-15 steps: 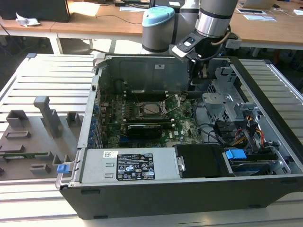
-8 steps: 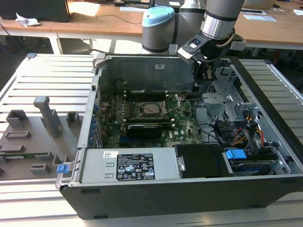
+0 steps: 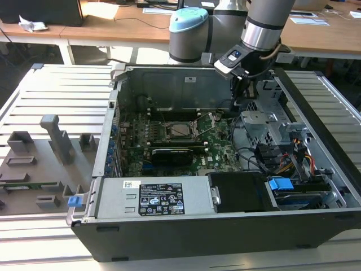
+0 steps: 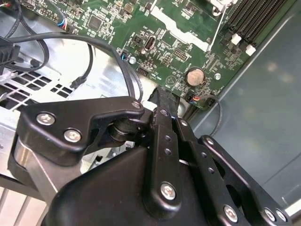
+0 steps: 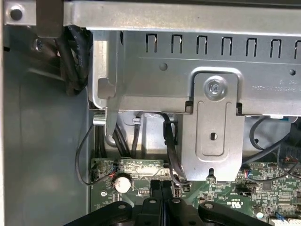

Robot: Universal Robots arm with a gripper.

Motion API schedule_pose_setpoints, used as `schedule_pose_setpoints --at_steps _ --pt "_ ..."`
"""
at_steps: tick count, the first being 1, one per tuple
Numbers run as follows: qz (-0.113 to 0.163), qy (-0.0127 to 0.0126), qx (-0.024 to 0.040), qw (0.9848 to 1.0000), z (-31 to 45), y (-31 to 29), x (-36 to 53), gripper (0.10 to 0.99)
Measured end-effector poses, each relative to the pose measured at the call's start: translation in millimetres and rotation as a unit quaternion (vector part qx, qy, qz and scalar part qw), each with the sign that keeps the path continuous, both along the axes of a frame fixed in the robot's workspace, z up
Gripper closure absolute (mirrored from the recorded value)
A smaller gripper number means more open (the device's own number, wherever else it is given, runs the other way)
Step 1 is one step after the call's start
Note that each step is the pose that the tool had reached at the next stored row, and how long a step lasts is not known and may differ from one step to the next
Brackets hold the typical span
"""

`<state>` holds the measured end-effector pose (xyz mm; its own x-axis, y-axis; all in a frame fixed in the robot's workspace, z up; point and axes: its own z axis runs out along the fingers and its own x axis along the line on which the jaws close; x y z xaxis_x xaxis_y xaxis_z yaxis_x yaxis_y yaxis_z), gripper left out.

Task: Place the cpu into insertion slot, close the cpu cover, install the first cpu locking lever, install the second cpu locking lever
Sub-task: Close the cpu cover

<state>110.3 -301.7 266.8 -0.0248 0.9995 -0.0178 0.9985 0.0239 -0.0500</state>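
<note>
open pc case (image 3: 225, 231), green motherboard (image 3: 217, 148) flat on its floor. gripper (image 3: 241, 97) hangs low by the rear wall, over the board's edge on the exterior view's right. in the first wrist view its fingers (image 5: 155, 189) are pressed together with nothing between them. insertion slot (image 3: 167, 131) sits apart from it, toward the exterior view's left. cpu (image 3: 181, 130) looks already seated in the slot.

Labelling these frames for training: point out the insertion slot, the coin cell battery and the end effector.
insertion slot (image 3: 169, 130): exterior view, its frame edge.
coin cell battery (image 4: 194, 76): second wrist view, round top face.
end effector (image 5: 160, 187): first wrist view, between its fingertips.
</note>
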Motion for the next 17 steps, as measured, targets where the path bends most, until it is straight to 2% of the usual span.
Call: schedule_pose_setpoints --at_steps 7,12,14,17 --pt "0.0 0.0 -0.001 1.0 -6.0 0.0 2.8 0.98" --pt "0.0 0.0 -0.0012 1.0 -17.4 0.0 4.0 0.98" --pt "0.0 0.0 -0.0012 1.0 -21.9 0.0 1.3 0.98" --pt "0.0 0.0 -0.0012 1.0 -25.4 0.0 -8.7 0.98"
